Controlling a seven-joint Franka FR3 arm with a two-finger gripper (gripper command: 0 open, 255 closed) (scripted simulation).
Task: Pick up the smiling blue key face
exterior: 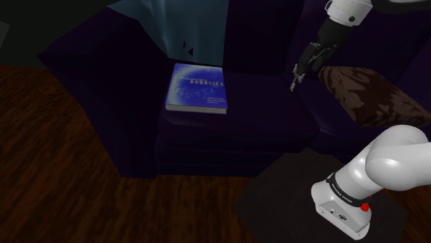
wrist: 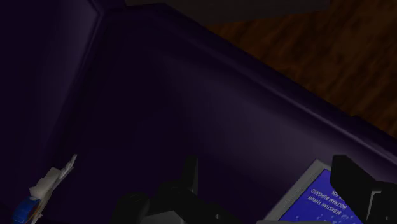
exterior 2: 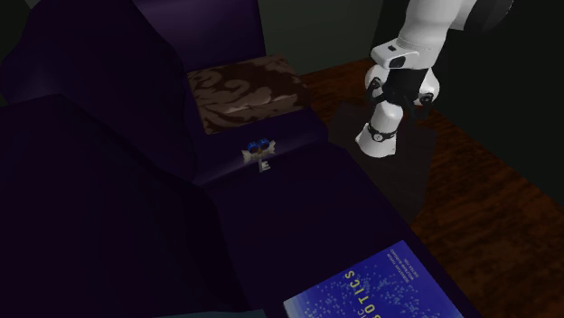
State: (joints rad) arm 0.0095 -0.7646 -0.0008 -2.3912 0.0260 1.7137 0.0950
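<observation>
The key face (exterior 2: 259,154) is a small blue and white piece lying on the dark purple sofa seat (exterior 2: 307,208), close to a brown patterned cushion (exterior 2: 244,90). In the shoulder view it is a pale speck (exterior: 295,85) just under the tips of my black gripper (exterior: 302,72), which comes down from the upper right. In the wrist view the key face (wrist: 39,194) lies off to the side of my gripper (wrist: 270,184), outside the left finger (wrist: 191,175). The fingers stand apart with nothing between them.
A blue book (exterior: 197,88) lies flat on the seat, away from the key face, and its corner (wrist: 312,200) sits by my right finger. The sofa's back and arm (exterior 2: 108,117) rise beside the seat. Around the sofa is a dark wooden floor (exterior: 62,172).
</observation>
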